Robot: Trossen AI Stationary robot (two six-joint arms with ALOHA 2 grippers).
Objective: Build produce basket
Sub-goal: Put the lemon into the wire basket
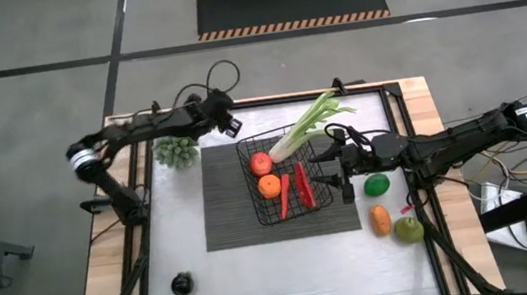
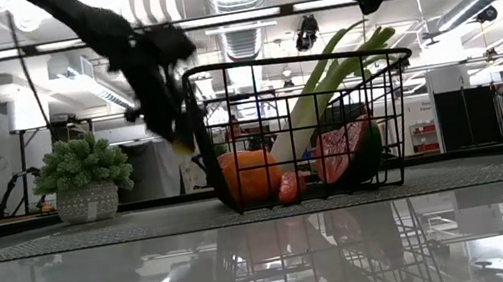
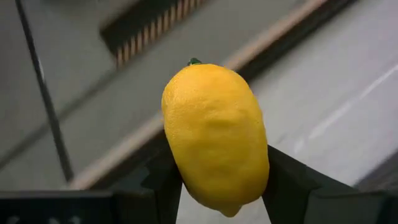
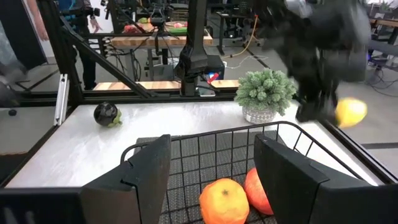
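**Basket part filled, a lemon on its way**

From above, the black wire-mesh rectangular basket point(image 1: 286, 175) sits on a dark ribbed mat point(image 1: 231, 212) in the middle of the table point(image 1: 260, 279), a little toward the far edge. It already holds a red round fruit point(image 1: 260, 162), an orange round fruit point(image 1: 268, 186), a thin red piece, a watermelon slice, and a long white-green leek point(image 1: 306, 125) that pokes out over the far rim. Left outside, near the right edge, are a green round piece point(image 1: 376, 184), an orange piece point(image 1: 380, 219) and a green pear point(image 1: 410, 229); a dark piece point(image 1: 182, 283) lies toward the near left corner. I'd say roughly half done. The left gripper point(image 1: 230, 124) hangs just off the basket's far left corner; the right gripper point(image 1: 330, 172) sits at the basket's right side.

At table height, the left arm comes down beside the basket's left wall, a scrap of yellow showing at its tip, and a small potted green plant point(image 2: 85, 177) stands farther left.

The left wrist camera settles it: the left gripper's fingers point(image 3: 295, 183) are clamped on a yellow lemon point(image 3: 214, 137), held clear of the table.

The right wrist camera looks over the basket rim, the right gripper's fingers point(image 4: 140, 174) spread wide with nothing between them, and the lemon hangs beyond the far rim.
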